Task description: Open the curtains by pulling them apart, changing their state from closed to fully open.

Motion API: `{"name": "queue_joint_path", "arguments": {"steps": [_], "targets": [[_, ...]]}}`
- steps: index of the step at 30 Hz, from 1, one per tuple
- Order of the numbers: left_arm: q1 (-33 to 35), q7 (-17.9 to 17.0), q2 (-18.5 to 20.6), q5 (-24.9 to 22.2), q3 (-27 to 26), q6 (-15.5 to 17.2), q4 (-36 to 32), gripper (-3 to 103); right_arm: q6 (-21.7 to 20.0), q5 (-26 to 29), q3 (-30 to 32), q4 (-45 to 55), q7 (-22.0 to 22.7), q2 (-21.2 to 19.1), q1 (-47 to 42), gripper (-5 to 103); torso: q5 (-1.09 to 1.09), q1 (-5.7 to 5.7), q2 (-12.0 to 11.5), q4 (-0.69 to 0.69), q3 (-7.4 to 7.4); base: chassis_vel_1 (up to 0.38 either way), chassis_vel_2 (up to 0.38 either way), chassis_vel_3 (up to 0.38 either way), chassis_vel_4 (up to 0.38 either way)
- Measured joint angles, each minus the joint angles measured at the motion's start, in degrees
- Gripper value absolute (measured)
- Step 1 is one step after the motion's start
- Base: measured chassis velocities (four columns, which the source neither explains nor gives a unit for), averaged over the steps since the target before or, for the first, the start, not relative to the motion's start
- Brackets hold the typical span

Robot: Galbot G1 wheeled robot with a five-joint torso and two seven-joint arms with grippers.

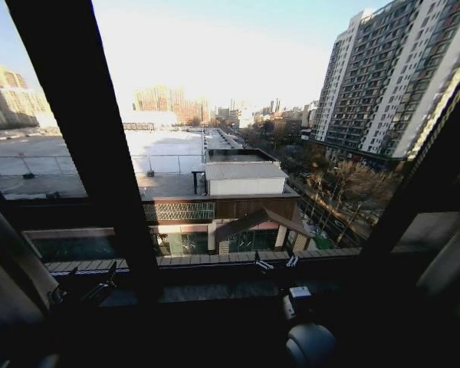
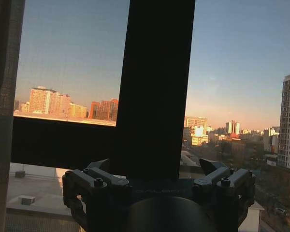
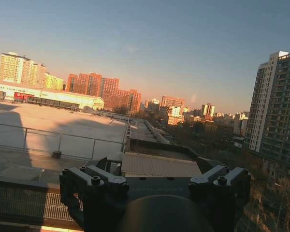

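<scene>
Curtain hangs in a vertical strip beside the window, on the outer side of the left gripper, the nearer one. Both it and the right gripper are spread, empty.

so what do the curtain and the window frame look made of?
Curtain: sheer woven fabric, apparently matte; a fine mesh weave shows and light passes through. Window frame: dark, smooth, straight-edged bars; backlit, so metal or painted wood can't be told apart.
</scene>
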Motion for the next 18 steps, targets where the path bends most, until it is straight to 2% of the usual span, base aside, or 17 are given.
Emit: {"name": "queue_joint_path", "arguments": {"steps": [18], "targets": [[-0.24, -0.02, -0.60, 0.05, 0.10, 0.05, 0.00, 100, 0.87, 0.09, 0.14, -0.38, -0.03, -0.32, 0.48, 100, -0.01, 0.00, 0.00, 0.00, 0.00, 0.359, 0.350, -0.354, -0.356]]}}
